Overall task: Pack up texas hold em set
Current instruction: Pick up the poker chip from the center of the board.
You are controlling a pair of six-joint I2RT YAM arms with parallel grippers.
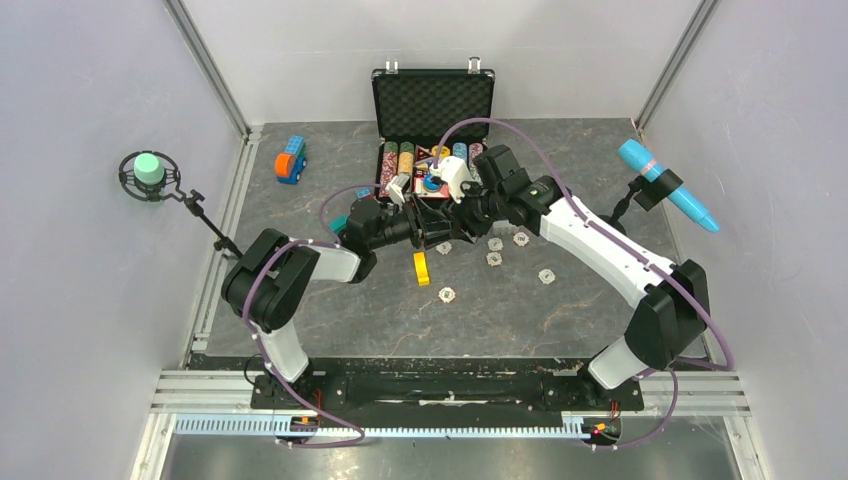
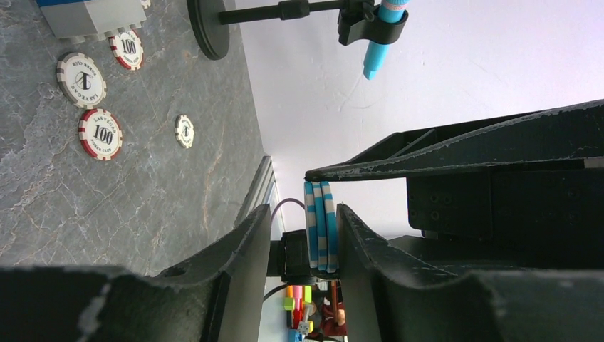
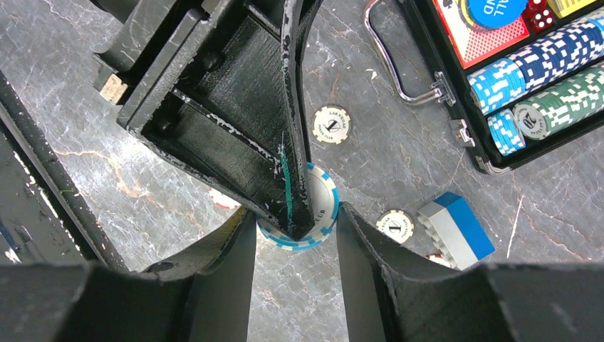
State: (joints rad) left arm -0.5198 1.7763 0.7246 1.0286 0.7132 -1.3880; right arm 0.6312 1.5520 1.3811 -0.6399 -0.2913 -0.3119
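The open black briefcase (image 1: 432,100) of the texas hold em set stands at the back, with rows of coloured chips (image 3: 548,64) in its tray. Both grippers meet in front of it. My right gripper (image 3: 294,217) is shut on a short stack of light-blue chips (image 3: 324,196), gripping it by the rims. My left gripper (image 2: 304,214) straddles that same stack (image 2: 320,228). One finger is against a chip face. The other finger (image 2: 260,235) stands clear of it, so these jaws are open. Several loose pale-edged chips (image 1: 495,243) lie on the table.
A yellow block (image 1: 421,267) lies just in front of the grippers. A red and blue toy brick (image 1: 291,160) sits at the back left and a blue-grey brick (image 3: 456,231) lies near the case handle (image 3: 399,64). Stands hold a green object (image 1: 148,170) and a blue pen-shaped object (image 1: 665,185).
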